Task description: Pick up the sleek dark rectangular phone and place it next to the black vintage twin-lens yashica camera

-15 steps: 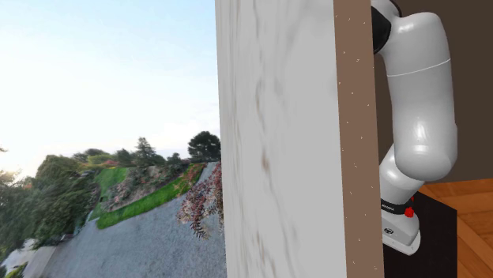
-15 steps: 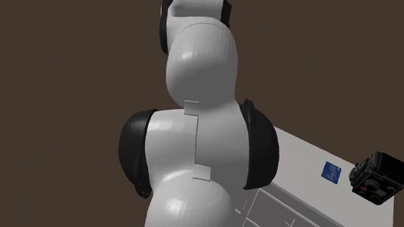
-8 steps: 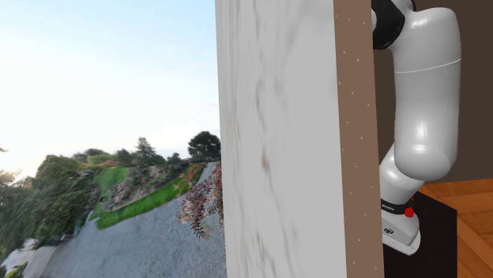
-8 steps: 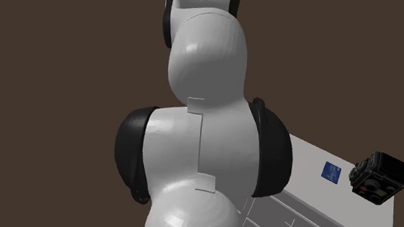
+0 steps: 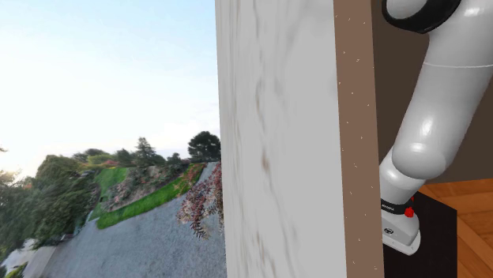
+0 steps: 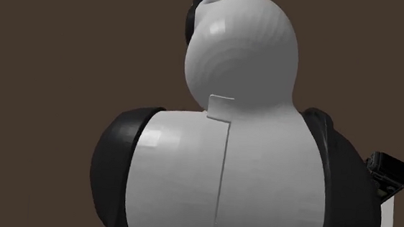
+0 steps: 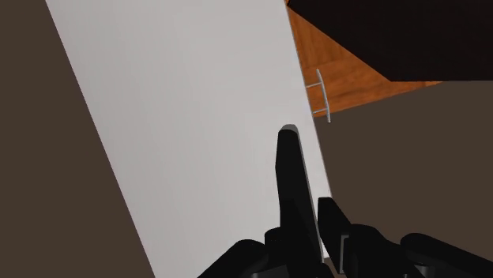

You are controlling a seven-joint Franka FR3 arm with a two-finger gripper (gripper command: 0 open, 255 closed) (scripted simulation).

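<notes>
The black twin-lens camera (image 6: 391, 168) peeks out at the second exterior view's right edge, mostly hidden behind my arm's white and black bulk (image 6: 235, 133). In the wrist view my black gripper (image 7: 308, 167) hangs over a plain white flat top (image 7: 182, 118), close to that top's edge. Nothing lies on the stretch of white surface under the hand. In the shoulder view my arm (image 5: 438, 118) rises from the stand (image 5: 399, 229) and leaves the picture at the top.
A pale marbled wall with a brown edge (image 5: 284, 142) blocks most of the shoulder view, with outdoor scenery to its left. Beyond the white top, the wrist view shows wood floor (image 7: 340, 75), a thin metal handle (image 7: 321, 92) and a black block (image 7: 395, 31).
My arm has swung toward the second exterior camera and now covers the white cabinet and the small blue item on it. In the shoulder view the upper arm leaned to the right.
</notes>
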